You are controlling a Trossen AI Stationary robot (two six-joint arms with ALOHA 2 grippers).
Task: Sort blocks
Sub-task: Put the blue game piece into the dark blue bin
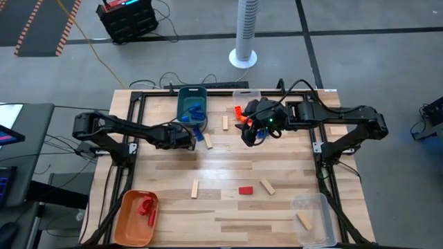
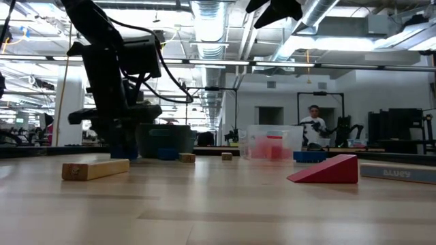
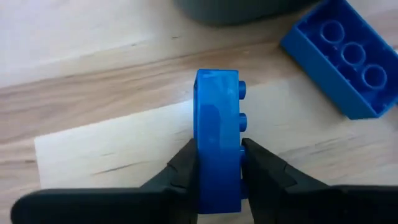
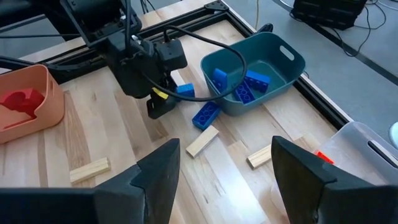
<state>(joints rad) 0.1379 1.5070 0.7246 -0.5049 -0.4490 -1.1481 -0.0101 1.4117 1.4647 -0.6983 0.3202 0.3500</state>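
My left gripper (image 1: 196, 135) is shut on a blue studded brick (image 3: 217, 137) just in front of the teal bin (image 1: 192, 105), which holds more blue bricks (image 4: 249, 87). A second blue brick (image 4: 206, 114) lies on the table against the bin's wall. My right gripper (image 4: 227, 180) is open and raised above the table's far middle (image 1: 252, 131), touching nothing. Light wood blocks (image 1: 225, 123) (image 1: 208, 140) (image 1: 195, 189) (image 1: 267, 186) and a red wedge (image 2: 327, 170) lie flat on the tabletop. My left gripper pinches the blue brick (image 3: 216, 168) between its two fingers (image 3: 183, 169), which press on its broad faces at the end nearer the wrist. The fingers come from the table's left and lie along the brick. The brick's far end (image 3: 216, 81) sticks out past the fingertips, studs to one side.
An orange bin (image 1: 135, 218) with red blocks sits at the near left corner. A clear bin (image 1: 313, 220) with a wood block stands at the near right. Another clear bin (image 1: 246, 95) at the far edge holds red pieces. A person (image 2: 315, 122) shows in the room behind.
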